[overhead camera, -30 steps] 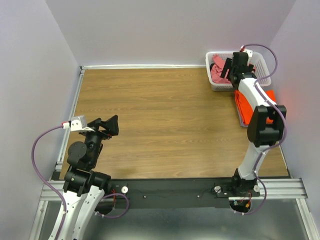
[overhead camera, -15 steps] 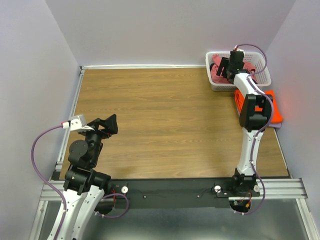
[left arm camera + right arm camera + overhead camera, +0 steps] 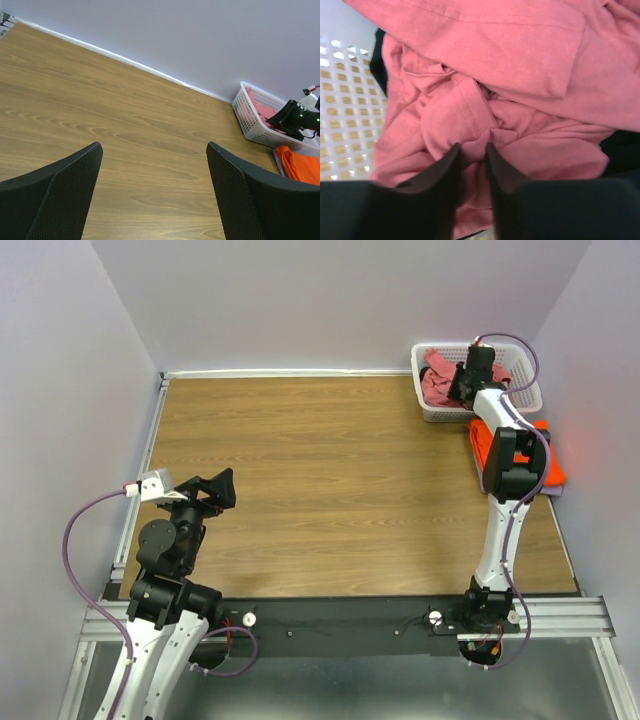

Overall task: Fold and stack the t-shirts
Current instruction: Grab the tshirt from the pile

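Two sets: the right fingers (image 3: pixel 440 185) pinch a fold of the pink t-shirt (image 3: pixel 520 65) in the basket (image 3: pixel 340 115); the left fingers (image 3: pixel 65 195) stand wide apart above the surface (image 3: pixel 125 115).

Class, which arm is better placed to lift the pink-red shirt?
Right: the right gripper pinches the pink-red cloth shirt inside the white lattice basket; the left gripper hangs open across the wooden table.
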`<state>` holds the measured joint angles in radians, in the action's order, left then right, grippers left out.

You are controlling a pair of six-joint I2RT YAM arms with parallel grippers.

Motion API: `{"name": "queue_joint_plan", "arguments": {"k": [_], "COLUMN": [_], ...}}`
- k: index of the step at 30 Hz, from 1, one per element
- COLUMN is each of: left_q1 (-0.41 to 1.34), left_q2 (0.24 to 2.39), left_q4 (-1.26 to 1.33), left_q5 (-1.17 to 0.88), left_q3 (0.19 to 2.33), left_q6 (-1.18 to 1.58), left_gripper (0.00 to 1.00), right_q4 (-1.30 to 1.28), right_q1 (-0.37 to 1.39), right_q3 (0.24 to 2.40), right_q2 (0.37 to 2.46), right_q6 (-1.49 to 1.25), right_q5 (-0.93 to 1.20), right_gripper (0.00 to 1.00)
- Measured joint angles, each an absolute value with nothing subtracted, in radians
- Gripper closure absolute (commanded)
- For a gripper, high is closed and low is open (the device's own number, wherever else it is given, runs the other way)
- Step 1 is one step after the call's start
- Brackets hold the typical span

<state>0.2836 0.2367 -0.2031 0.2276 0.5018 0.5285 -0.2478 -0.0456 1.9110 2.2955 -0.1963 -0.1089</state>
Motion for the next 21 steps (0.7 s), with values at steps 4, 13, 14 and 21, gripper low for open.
{"name": "queue_joint_plan", "arguments": {"k": [4,13,14,21], "left_q1": [0.284,0.285,0.287,0.292], "left_q2": [0.236,0.223,0.222,0.211], "left_q4": [-0.203,-0.200,-0.199,-0.195], "left_q5": [0.227,0.227,0.226,0.221], "left_q3": [0.502,0.501,0.501,0.501], "left_q6": [0.529,0.528,0.528,0.528], "left_gripper": [0.09,0.10,0.10,0.10], "right_q4": [-0.248,-0.255,-0.262,-0.270], "right_q1": [-0.047,-0.055,-0.056,-0.055], "right_q3": [1.910,1.909,1.912,1.967], "right_q2": [2.296,2.260,2.239,2.061], "right_q6": [-0.179,-0.155,-0.155,-0.158], "right_q5": [-0.084,-0.001,0.024,0.145], "right_gripper": [1.00,1.00,1.00,1.00]}}
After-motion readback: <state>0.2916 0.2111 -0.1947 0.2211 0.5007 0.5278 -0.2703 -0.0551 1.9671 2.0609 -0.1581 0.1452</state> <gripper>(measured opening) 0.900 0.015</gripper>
